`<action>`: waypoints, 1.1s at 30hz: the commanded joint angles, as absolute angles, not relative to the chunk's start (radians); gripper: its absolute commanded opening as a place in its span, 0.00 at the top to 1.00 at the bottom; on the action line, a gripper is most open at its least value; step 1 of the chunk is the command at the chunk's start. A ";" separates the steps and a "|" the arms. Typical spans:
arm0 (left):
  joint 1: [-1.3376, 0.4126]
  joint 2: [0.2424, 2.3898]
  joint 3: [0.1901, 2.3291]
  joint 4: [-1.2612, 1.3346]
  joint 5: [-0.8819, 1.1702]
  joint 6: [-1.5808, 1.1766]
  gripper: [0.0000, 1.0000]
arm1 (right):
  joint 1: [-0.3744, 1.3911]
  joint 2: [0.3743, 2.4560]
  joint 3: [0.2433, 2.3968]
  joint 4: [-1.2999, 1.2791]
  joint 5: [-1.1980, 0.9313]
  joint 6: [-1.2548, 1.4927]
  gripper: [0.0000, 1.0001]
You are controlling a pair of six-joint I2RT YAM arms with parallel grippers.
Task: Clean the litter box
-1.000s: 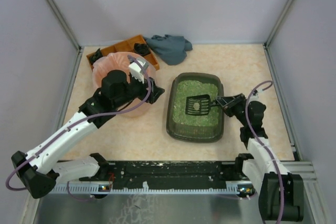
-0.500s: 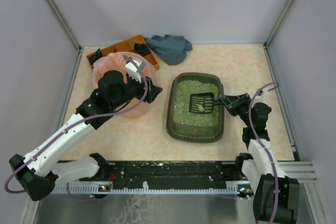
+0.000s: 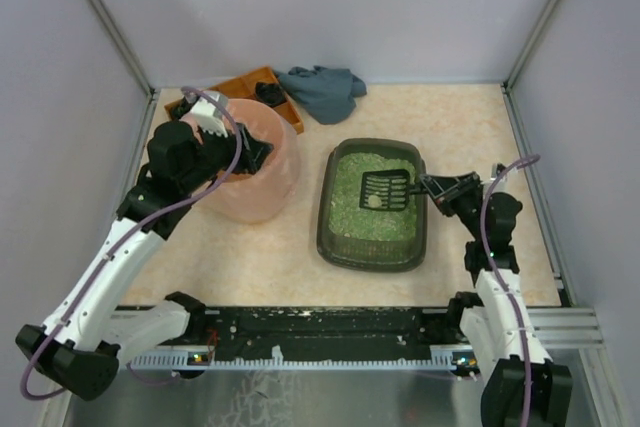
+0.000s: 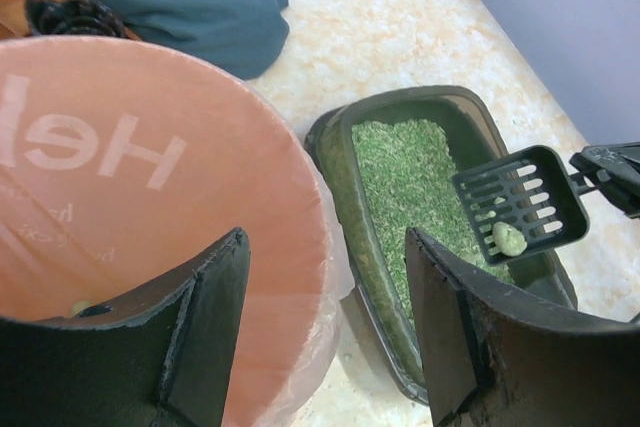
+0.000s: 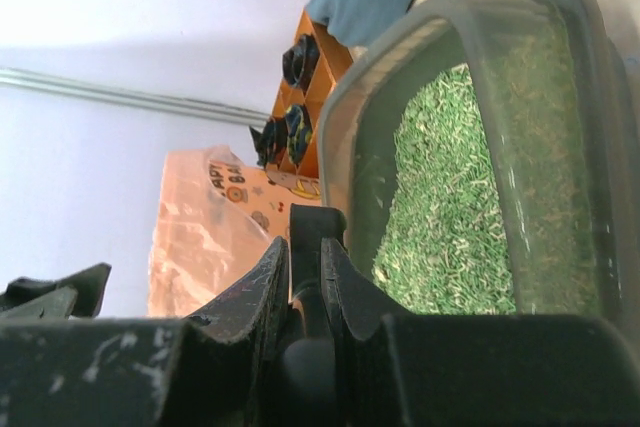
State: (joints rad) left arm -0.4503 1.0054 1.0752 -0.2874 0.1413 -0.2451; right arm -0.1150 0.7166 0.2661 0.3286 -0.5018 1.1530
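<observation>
Top view: litter box (image 3: 370, 260) sits on the tabletop (image 3: 470, 127) right of centre frame, long side running up and down the picture, pale green granules inside. Right gripper (image 3: 432, 187) is at the box's right rim, clenched on the handle of a black slotted scoop (image 3: 383, 190). The right wrist view confirms both fingers pressed against the handle. The scoop head is over the granules in the upper half of the box, and one pale clump (image 3: 373, 200) lies on its slots. I can't tell whether the scoop is touching the litter or just above it. Pink bin (image 3: 270, 187) stands left of the box, close but apart from it. Left gripper (image 3: 255, 152) is over the bin. In the left wrist view its jaws are released and spread, with both fingers above the bin's open mouth. A small pale lump shows low inside the bin. Orange tray (image 3: 240, 87) and a grey-blue cloth (image 3: 322, 90) lie at upper left, against the back wall.
</observation>
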 commanded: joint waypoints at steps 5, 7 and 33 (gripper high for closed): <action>-0.430 0.883 1.092 -0.337 0.003 -0.164 0.30 | -0.105 0.745 0.485 0.146 -0.413 1.156 1.00; -0.430 0.831 1.060 -0.339 -0.018 -0.157 0.30 | -0.096 0.768 0.521 0.152 -0.401 1.178 1.00; -0.430 0.376 0.784 -0.540 -0.193 -0.191 0.29 | 0.627 1.530 1.518 0.151 -0.014 0.887 1.00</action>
State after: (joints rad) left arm -0.4358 0.4141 0.8085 -0.5056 -0.1986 -0.1898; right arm 0.5598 1.4357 1.3510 0.1131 -0.0422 1.0237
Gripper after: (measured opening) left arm 0.707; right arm 0.157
